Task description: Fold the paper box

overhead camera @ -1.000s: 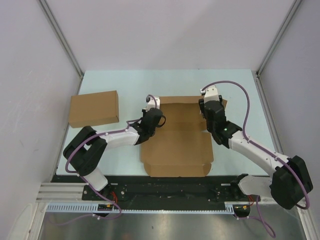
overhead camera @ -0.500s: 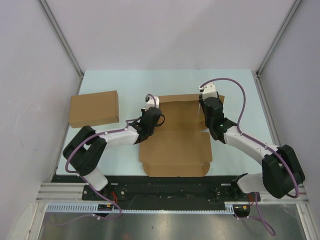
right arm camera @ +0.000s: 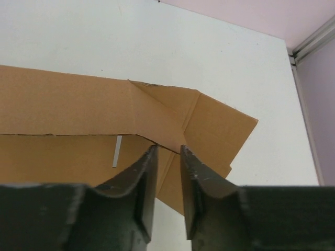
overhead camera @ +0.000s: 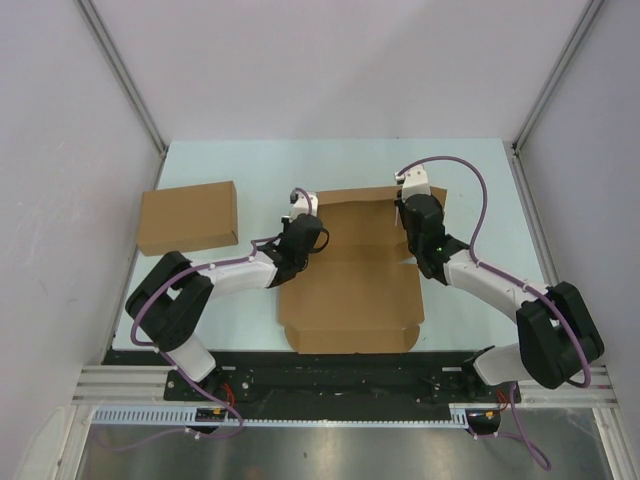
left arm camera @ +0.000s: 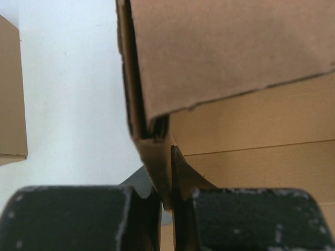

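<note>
Logging a change against the earlier views in the right end effector, now sitting further in over the far right corner of the paper box, with its jaws drawing closer together.

Finding the paper box lying mid-tabletop between the two arms, with the near panel flat and the far edge standing up.

Finding the left end effector pinched closed on upright board at the far left corner, with cardboard sitting between the fingers.

Finding the right end effector narrow in the wrist view, straddling the lower edge of a folded corner flap. Finding it not yet clamping, just short of contact.

Judging the board as:
- light, and stiff across its panels
- bending readily along the creases and likely to spring back once released
- prone to sliding on the smooth tabletop
- at risk of creasing or tearing at tabs and slits under a hard squeeze

Advising holds on flap edges close to a crease, with the thin edge between the fingers, and avoiding the broad panels.

Finding no print, brand or label readable on the paper box, nor on the plain cardboard box lying well apart at the far left.
</note>
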